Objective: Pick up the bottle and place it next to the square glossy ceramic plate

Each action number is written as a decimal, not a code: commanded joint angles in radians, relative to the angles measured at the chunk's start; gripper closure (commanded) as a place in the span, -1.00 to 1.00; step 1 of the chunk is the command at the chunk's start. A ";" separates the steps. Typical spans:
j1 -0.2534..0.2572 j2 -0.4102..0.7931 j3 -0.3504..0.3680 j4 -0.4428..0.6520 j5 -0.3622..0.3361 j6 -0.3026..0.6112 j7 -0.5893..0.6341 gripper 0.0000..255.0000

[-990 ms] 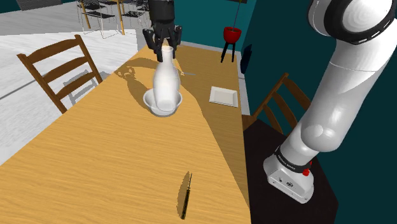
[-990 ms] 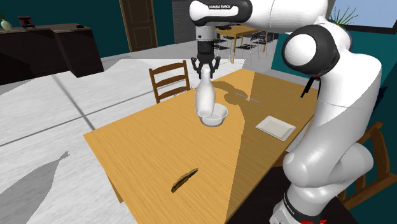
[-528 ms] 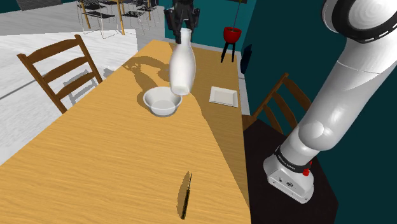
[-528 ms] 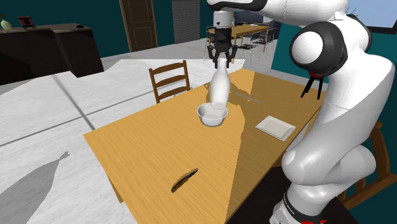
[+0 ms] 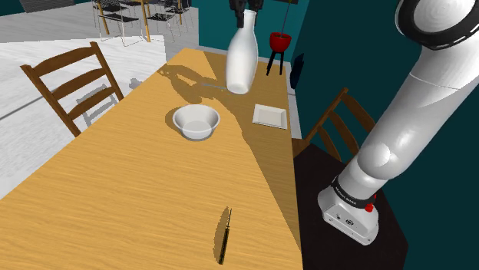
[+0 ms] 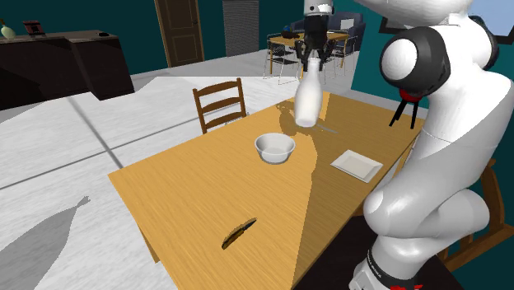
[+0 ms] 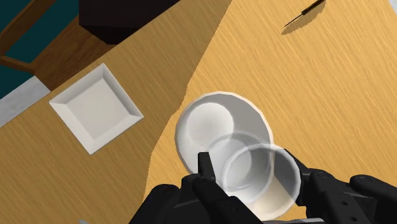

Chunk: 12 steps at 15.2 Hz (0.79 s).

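Pinching the bottle (image 5: 240, 61) by its neck, the end effector (image 5: 244, 9) hangs above bowl (image 5: 196, 121) and plate (image 5: 270, 116).

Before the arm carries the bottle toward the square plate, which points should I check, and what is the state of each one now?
1. Hand shut on the neck of the bottle: ok.
2. Bottle clear of the bowl and the table: ok.
3. Bare table beside the square plate: ok.
4. Bottle above that spot: not ok; in the wrist view it overlaps the bowl, with the plate apart.
5. Knife out of the way: ok, near the table's other end.
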 commanded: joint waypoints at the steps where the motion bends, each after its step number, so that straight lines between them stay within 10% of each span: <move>1: -0.021 0.008 -0.017 0.044 -0.006 -0.038 -0.041 1.00; 8: -0.083 0.116 -0.066 0.346 -0.052 -0.234 -0.178 1.00; 12: -0.099 0.062 -0.071 0.223 -0.038 -0.165 -0.189 1.00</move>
